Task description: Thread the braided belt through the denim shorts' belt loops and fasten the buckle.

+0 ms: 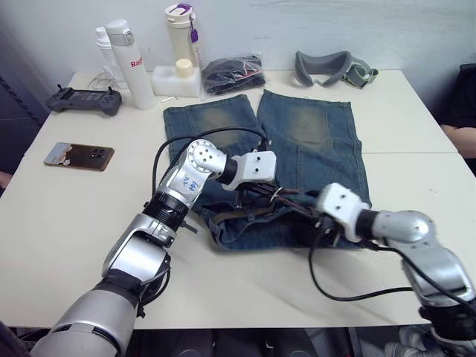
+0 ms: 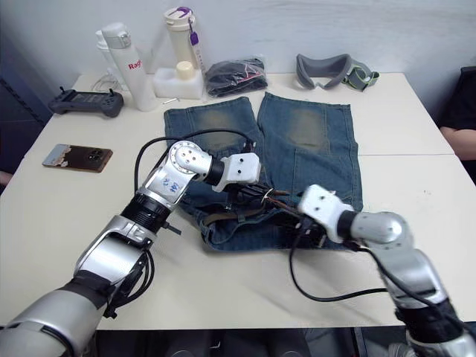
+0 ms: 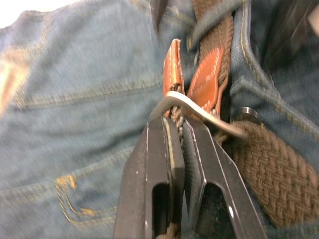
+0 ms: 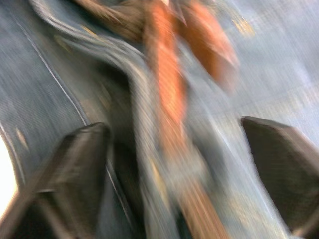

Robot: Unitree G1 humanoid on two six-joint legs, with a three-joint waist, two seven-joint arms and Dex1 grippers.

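Blue denim shorts (image 1: 297,141) lie flat mid-table, legs pointing far, waistband near. Along that waistband runs the braided belt (image 3: 271,164). The left gripper (image 3: 178,130) has its jaws clamped on the belt's woven strap right at the buckle (image 3: 199,110), beside the reddish leather end. The right gripper (image 4: 174,134) hovers at the waistband's right part, its jaws wide apart around the belt.
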